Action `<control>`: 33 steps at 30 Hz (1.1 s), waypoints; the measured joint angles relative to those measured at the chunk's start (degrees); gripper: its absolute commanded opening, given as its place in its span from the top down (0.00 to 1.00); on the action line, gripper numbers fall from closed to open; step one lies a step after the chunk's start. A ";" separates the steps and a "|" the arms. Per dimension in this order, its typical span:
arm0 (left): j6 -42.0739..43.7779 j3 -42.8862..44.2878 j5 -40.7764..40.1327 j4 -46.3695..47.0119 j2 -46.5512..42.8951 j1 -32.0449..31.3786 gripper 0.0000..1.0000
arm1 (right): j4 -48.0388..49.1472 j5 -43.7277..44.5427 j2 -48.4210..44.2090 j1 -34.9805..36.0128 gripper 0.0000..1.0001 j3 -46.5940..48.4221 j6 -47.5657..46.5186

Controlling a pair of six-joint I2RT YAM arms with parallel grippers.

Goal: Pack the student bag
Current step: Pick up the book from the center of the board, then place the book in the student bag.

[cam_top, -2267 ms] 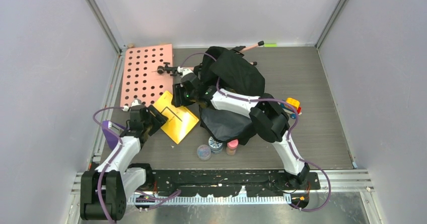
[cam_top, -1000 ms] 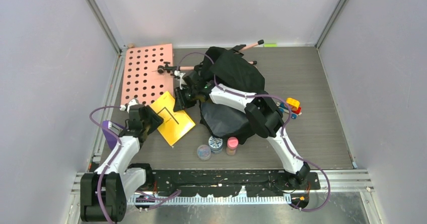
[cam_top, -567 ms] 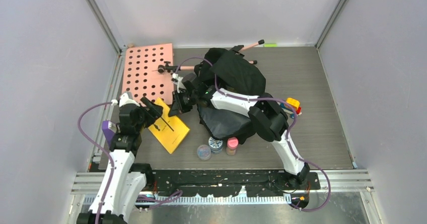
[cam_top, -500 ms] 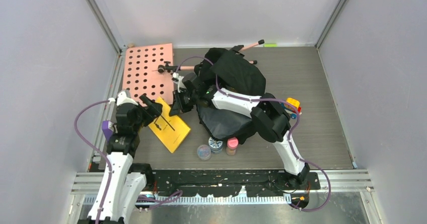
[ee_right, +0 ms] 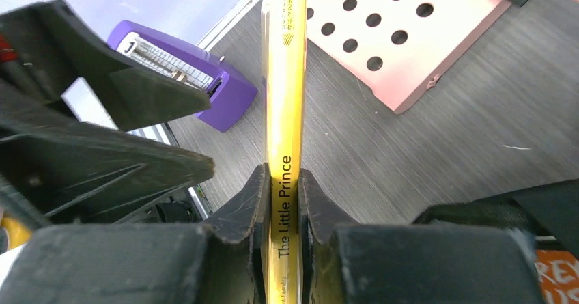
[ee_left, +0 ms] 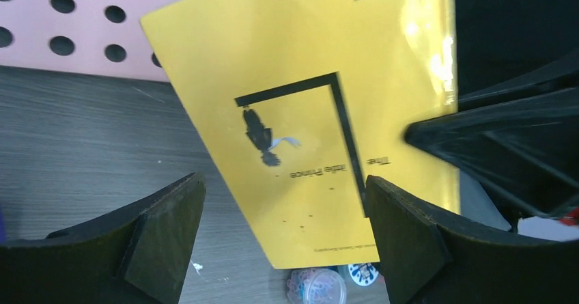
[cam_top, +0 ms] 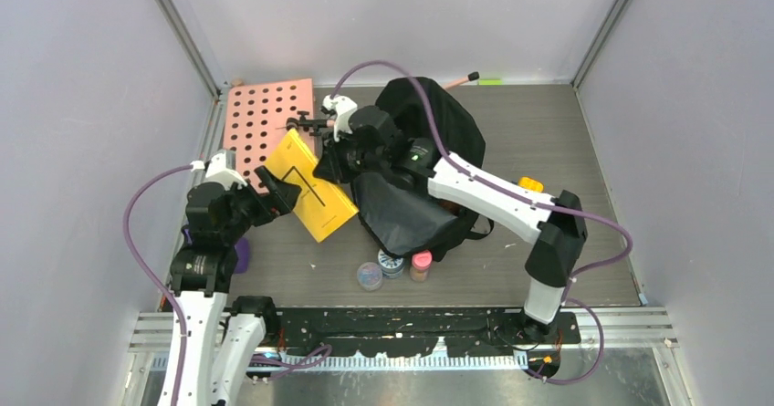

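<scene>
Reaching across to the left, the right gripper clamps one yellow book by its spine, cover tilted. The left gripper faces that cover, jaws spread wide. One black bag slumps mid-table, just right of the book; three small jars stand before it.

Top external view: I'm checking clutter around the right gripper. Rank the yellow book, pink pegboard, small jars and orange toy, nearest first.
1. yellow book: clamped in the right gripper itself.
2. pink pegboard: to its left, at the far-left corner.
3. small jars: toward the near edge, in front of the student bag.
4. orange toy: far right, past the bag.
</scene>
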 measured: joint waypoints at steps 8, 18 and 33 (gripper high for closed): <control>-0.66 -2.47 7.06 2.01 -0.13 0.00 0.12 | -8.22 3.67 -8.13 1.16 1.00 1.31 -4.63; -7.39 -7.02 10.19 10.16 6.80 -3.98 0.16 | -19.32 13.35 -22.25 3.54 1.00 -0.11 -16.13; -18.10 3.19 -8.04 20.72 30.32 -33.35 0.10 | -20.55 30.95 -36.76 6.19 1.00 -12.74 -36.26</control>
